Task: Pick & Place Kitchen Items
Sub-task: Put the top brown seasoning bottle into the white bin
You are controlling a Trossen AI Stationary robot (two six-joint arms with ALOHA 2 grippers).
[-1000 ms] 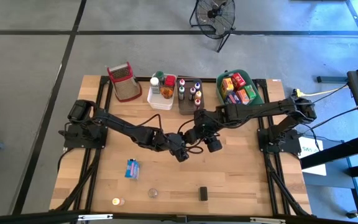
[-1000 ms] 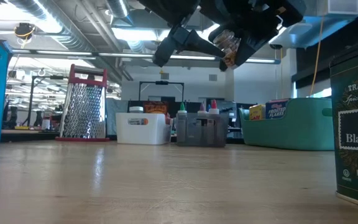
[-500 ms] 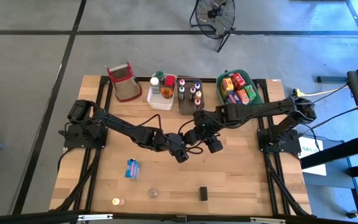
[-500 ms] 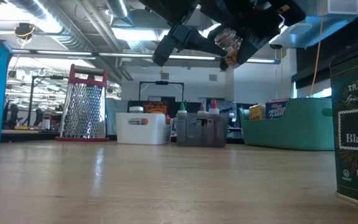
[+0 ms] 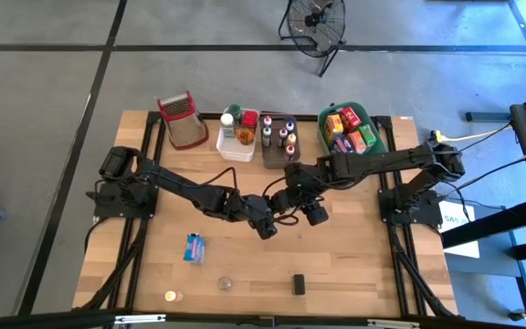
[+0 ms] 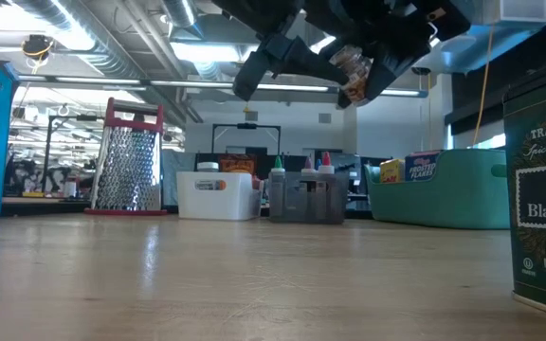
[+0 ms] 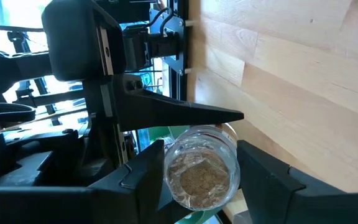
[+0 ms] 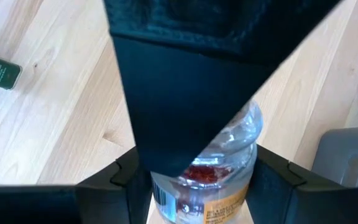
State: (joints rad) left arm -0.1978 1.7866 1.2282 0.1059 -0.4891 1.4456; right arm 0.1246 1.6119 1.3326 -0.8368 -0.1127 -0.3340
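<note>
High over the middle of the pale wooden worktop (image 5: 354, 260), the right pincer (image 8: 194, 180) grips a small clear plastic spice jar (image 8: 207, 171) while the left pincer (image 7: 197, 180) closes around its base; light, rigid and slick, it seems best held across the body

1. The high view is looking straight down from well above the wooden table (image 5: 336, 247), taking in both arms and the floor around.
2. The low view is sitting at the table's surface, looking level toward the grater (image 6: 133, 156) and the room behind.
3. The left wrist view is looking closely at a clear jar (image 7: 199, 169) above the table.
4. The right wrist view is looking down at that jar (image 8: 219, 168), very near.
</note>
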